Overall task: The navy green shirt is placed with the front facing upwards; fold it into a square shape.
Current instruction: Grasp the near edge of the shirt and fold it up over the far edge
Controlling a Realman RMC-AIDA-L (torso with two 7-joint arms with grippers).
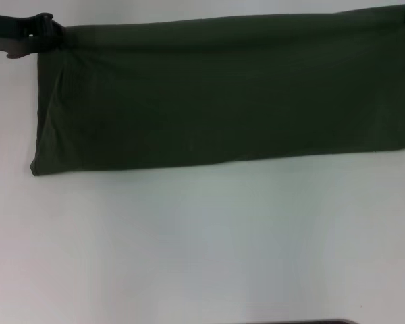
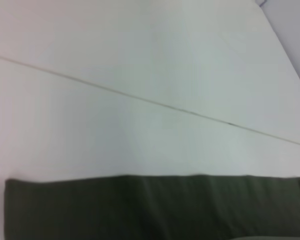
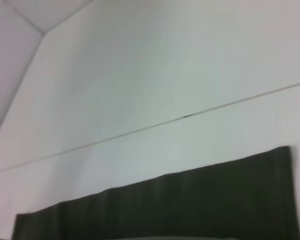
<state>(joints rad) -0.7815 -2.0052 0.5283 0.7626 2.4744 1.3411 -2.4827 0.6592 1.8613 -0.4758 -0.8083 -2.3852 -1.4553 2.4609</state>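
The navy green shirt is seen as a long dark band across the far half of the white table, already folded lengthwise; no lettering or collar is shown. Its far edge looks rolled or lifted, its near edge lies flat on the table.

The left gripper is placed at the far left corner of the band, touching the cloth; the corner is pinched, and the jaws are clenched on it. The right gripper is barely glimpsed at the far right corner, at the frame edge; its jaw state cannot be told.

The step is judged as mid-fold: a lengthwise fold is being laid or the far edge is being carried. The task is judged roughly half done, since a long strip is not yet a square.

Next move calls for both far corners to be kept level, then the ends folded across.

In both wrist views only the cloth edge, bare tabletop and a thin seam line are shown. Nothing is seen in the way.
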